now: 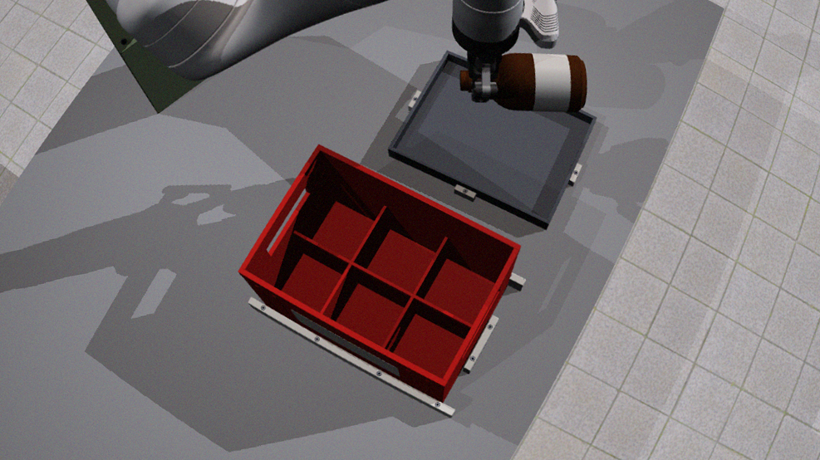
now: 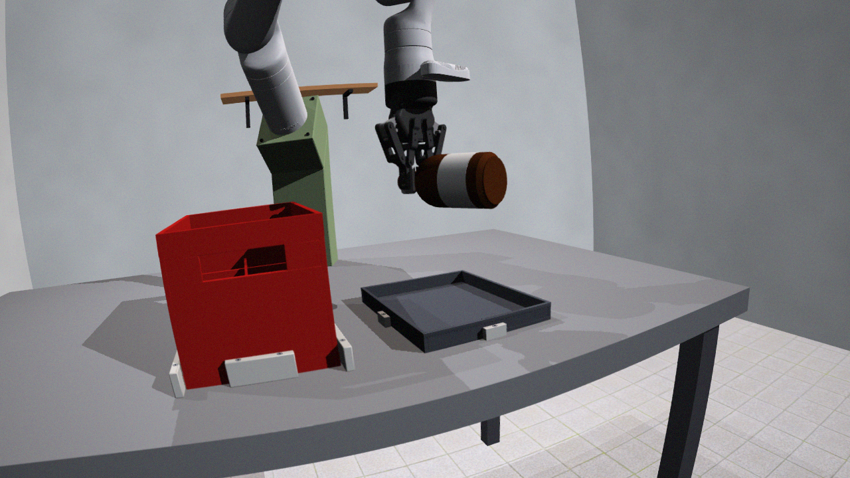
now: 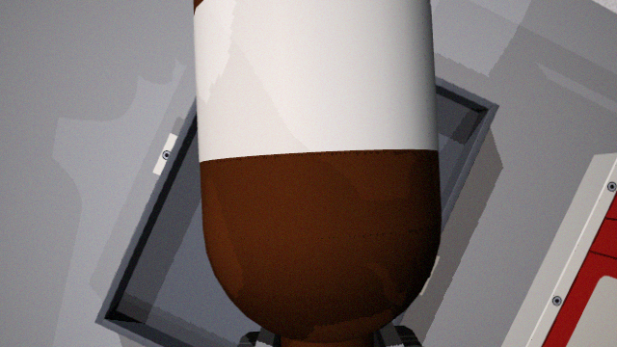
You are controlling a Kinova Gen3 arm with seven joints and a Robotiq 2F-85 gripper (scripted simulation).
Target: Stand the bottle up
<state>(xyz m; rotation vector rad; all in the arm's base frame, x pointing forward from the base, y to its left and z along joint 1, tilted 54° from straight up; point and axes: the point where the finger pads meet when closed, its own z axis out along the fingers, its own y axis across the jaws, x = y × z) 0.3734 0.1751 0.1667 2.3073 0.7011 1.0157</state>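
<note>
A brown bottle (image 1: pixel 538 82) (image 2: pixel 460 179) (image 3: pixel 318 193) with a white label hangs lying level, high above the dark grey tray (image 1: pixel 415 151) (image 2: pixel 433 341) (image 3: pixel 140 236). My gripper (image 1: pixel 482 86) (image 2: pixel 413 169) is shut on the bottle's neck and points down. In the wrist view the bottle's body fills the middle and hides most of the tray; the fingers show only at the bottom edge. The tray holds nothing and stands on the grey table (image 1: pixel 89 405) (image 2: pixel 594 285).
A red crate (image 1: pixel 382 274) (image 2: pixel 246 297) with several open compartments stands left of the tray, held by white brackets; it also shows at the right edge of the wrist view (image 3: pixel 585 284). A green pedestal (image 2: pixel 300 172) with a wooden shelf stands behind.
</note>
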